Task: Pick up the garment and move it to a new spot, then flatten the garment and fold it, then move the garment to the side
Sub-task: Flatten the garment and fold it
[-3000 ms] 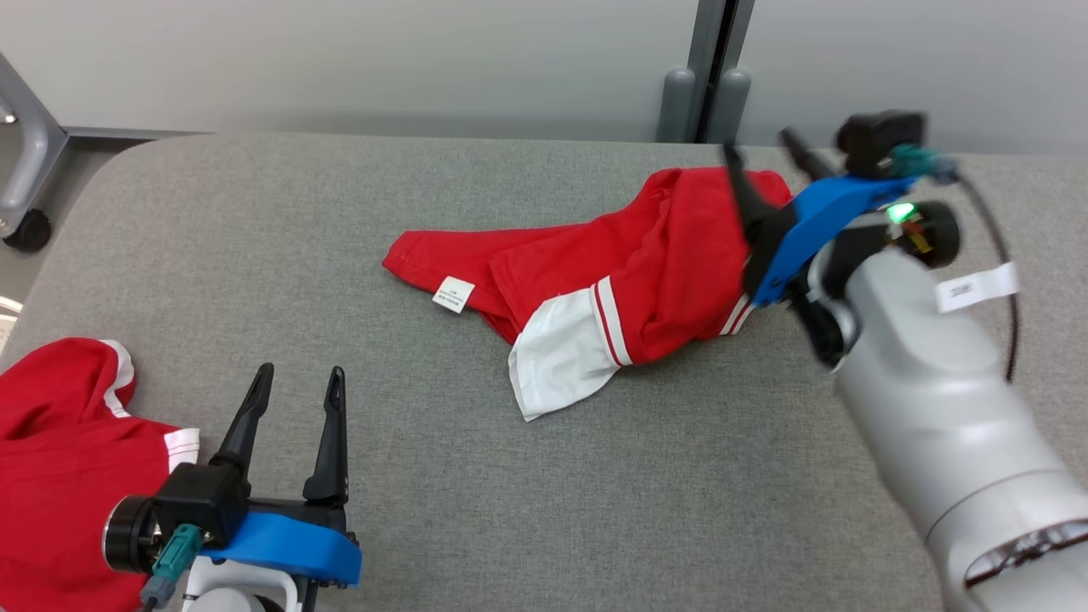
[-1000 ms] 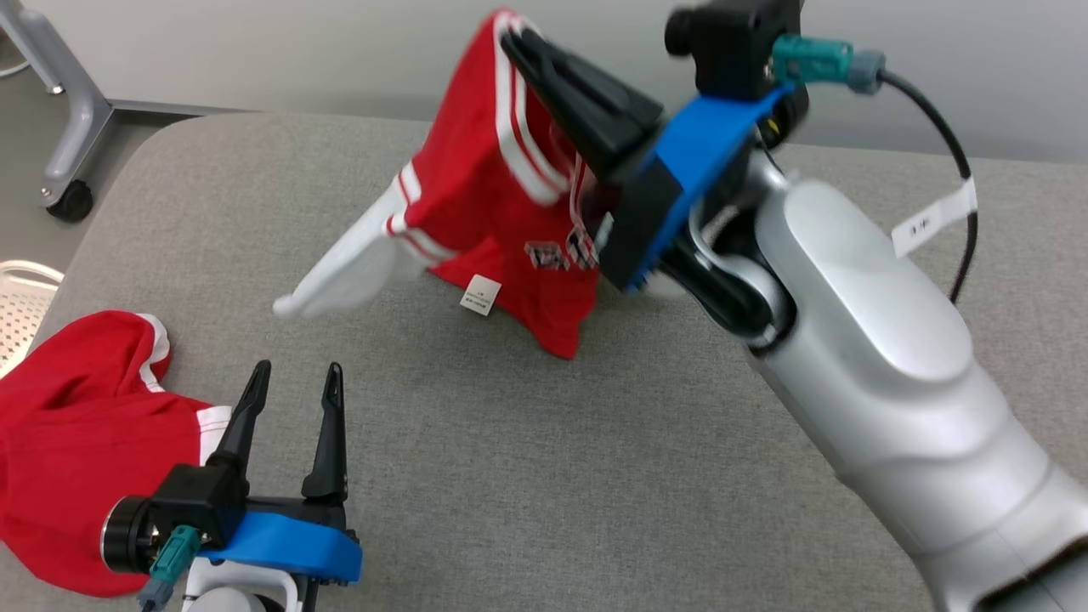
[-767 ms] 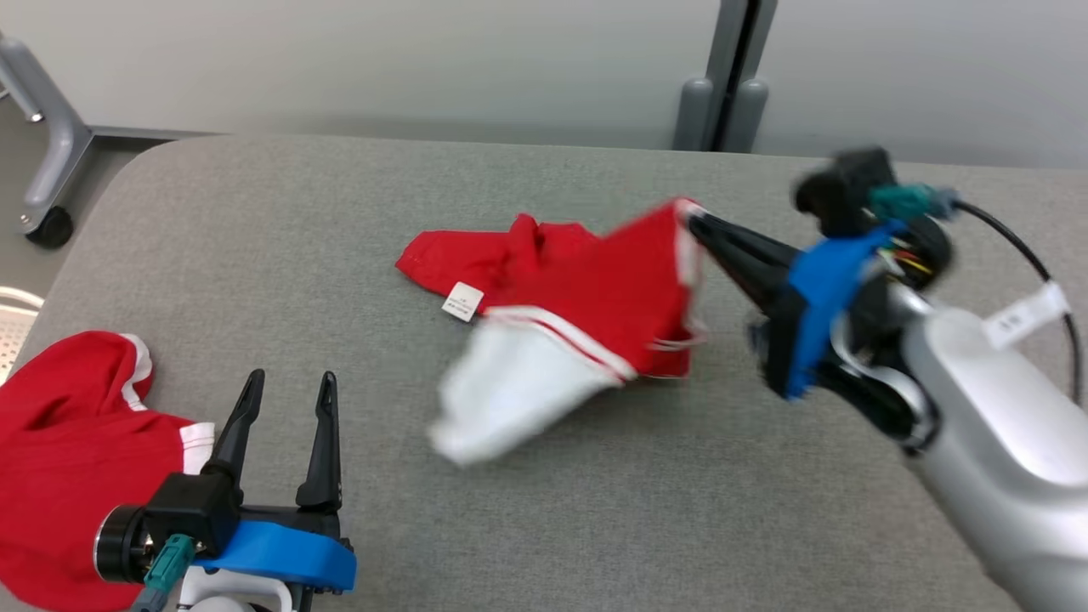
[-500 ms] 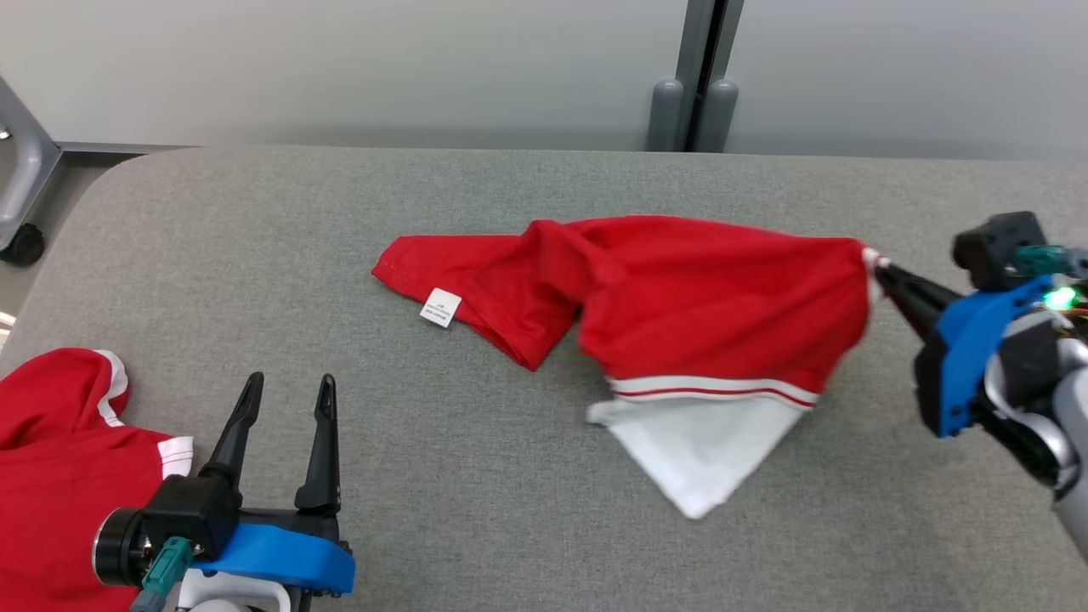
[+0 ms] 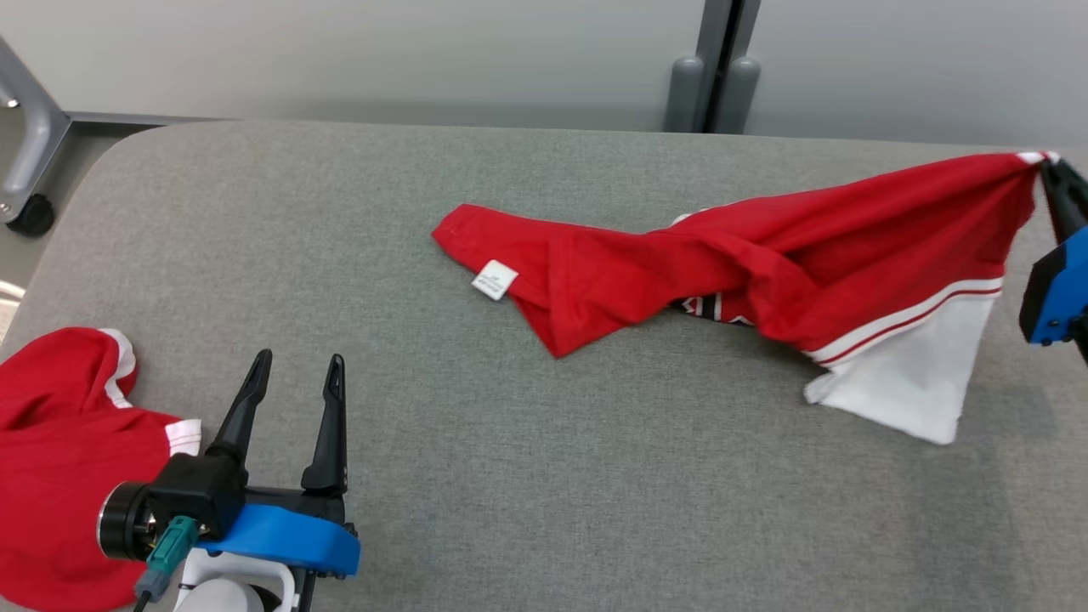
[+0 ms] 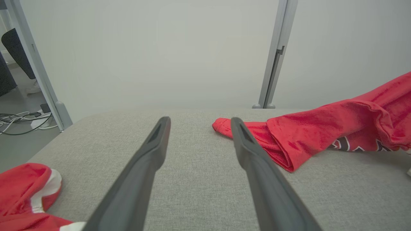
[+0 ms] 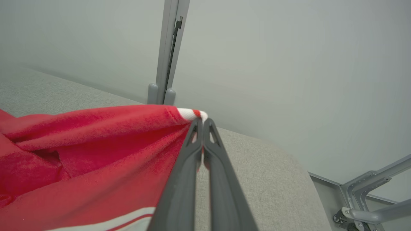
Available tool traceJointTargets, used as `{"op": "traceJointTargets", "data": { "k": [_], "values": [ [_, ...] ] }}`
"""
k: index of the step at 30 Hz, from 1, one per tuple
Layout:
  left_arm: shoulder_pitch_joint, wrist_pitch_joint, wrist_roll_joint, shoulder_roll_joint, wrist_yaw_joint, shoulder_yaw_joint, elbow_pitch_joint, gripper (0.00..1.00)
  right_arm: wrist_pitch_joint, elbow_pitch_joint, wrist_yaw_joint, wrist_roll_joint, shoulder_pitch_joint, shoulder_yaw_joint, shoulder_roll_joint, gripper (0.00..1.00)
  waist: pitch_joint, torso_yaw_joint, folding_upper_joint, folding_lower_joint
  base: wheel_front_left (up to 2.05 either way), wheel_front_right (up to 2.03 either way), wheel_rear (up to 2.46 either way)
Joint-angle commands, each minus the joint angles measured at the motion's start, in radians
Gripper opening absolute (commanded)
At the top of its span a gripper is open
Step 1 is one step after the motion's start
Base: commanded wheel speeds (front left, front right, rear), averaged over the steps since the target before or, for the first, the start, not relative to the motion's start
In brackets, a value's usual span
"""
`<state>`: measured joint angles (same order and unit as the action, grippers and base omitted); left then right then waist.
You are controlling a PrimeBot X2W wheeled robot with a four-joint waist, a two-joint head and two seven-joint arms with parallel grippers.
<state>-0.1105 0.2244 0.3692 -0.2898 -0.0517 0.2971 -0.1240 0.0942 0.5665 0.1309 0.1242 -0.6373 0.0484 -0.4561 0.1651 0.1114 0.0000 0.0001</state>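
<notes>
Red garment pinched at one corner by the closed right gripper, stretched over the grey table, left gripper spread wide open.

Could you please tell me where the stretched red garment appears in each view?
Head view: garment runs from centre to the upper right edge.
Left wrist view: garment along the right side.
Right wrist view: garment lower left, pinched by the right hand.
Shared landmark: the grey post behind the table.
</notes>
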Motion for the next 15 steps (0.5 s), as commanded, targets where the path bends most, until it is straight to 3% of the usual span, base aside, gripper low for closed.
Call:
{"op": "traceJointTargets", "data": {
  "k": [1, 2, 3, 9, 15],
  "values": [
    [-0.017, 0.001, -0.004, -0.003, 0.004, 0.002, 0.000, 1.00, -0.018, 0.042, 0.000, -0.021, -0.029, -0.036, 0.020, 0.00, 0.013, 0.016, 0.0000, -0.0001, 0.00, 0.00, 0.00],
    [-0.019, 0.002, -0.003, -0.002, 0.003, 0.002, -0.001, 1.00, -0.014, 0.067, 0.000, -0.034, -0.038, -0.043, 0.038, 0.53, 0.014, 0.021, 0.0000, -0.0001, 0.00, 0.00, 0.00],
    [-0.018, 0.003, -0.002, -0.002, 0.002, 0.002, -0.002, 1.00, -0.013, 0.087, 0.000, -0.039, -0.047, -0.049, 0.054, 1.00, 0.016, 0.026, 0.0000, -0.0001, 0.00, 0.00, 0.00],
    [-0.017, 0.007, 0.003, -0.006, -0.005, 0.001, -0.006, 1.00, -0.028, 0.142, 0.000, -0.023, -0.055, -0.055, 0.093, 1.00, 0.020, 0.034, 0.0000, -0.0001, 0.00, 0.00, 0.00],
    [0.007, 0.011, 0.006, -0.010, -0.016, -0.006, -0.010, 1.00, -0.059, 0.077, 0.000, 0.050, 0.038, -0.035, 0.147, 1.00, -0.011, 0.004, 0.0000, -0.0001, 0.00, 0.00, 0.00]
  ]
}}
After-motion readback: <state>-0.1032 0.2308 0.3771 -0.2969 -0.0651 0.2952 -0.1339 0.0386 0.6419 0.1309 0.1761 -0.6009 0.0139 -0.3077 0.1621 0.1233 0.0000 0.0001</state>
